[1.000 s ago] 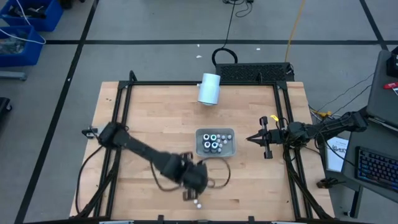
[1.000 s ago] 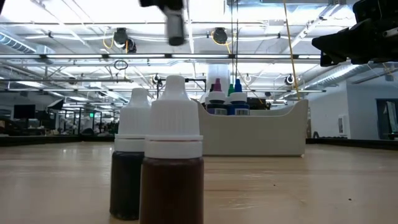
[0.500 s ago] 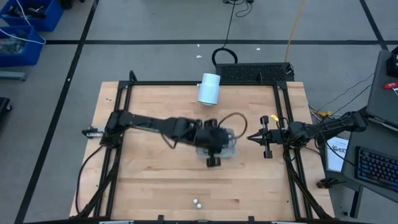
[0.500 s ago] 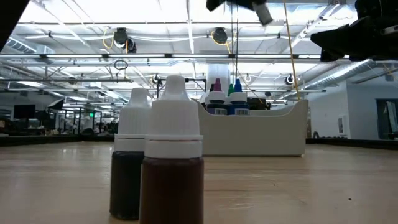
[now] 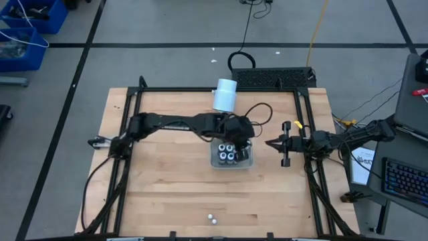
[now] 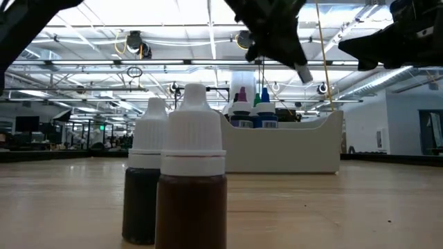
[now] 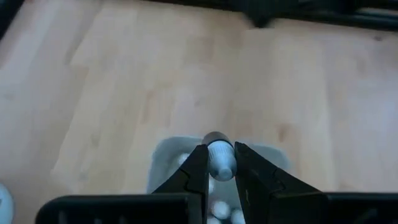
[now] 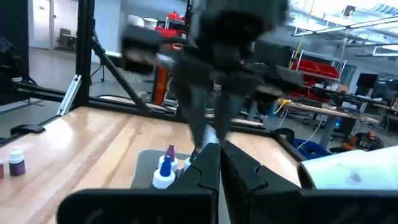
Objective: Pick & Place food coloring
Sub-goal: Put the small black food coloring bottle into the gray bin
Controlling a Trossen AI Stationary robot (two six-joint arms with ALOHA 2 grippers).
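Note:
My left gripper [image 5: 239,139] hangs above the grey tray [image 5: 215,163], shut on one small food coloring bottle [image 7: 219,158]. The tray holds several more bottles [image 5: 229,152], whose coloured tips [image 6: 252,104] rise above its wall in the low view. Two dark bottles with white caps [image 5: 212,218] stand on their bases near the table's near edge, close to the low camera [image 6: 190,187]. My right gripper [image 5: 271,142] waits shut at the table's right side, pointing toward the tray. My left gripper pinches the small bottle's pale sides [image 7: 220,163] between its two fingers [image 7: 194,167]. The fingers slant down from the table's left. The bottle's darker end [image 7: 215,139] sticks out past the fingertips, and the bottle [image 6: 303,72] is lifted clear above the tray.
A large white cylinder [image 5: 225,95] lies at the table's far edge behind the tray. A black frame [image 5: 304,127] runs round the wooden table top. Bare wood lies between the tray and the two near bottles.
My left gripper has swung from beside the two bottles at the near edge toward the far and right side, carrying the small bottle. It now hangs over the tray, tipped less steeply down. The two near bottles have stayed where they were.

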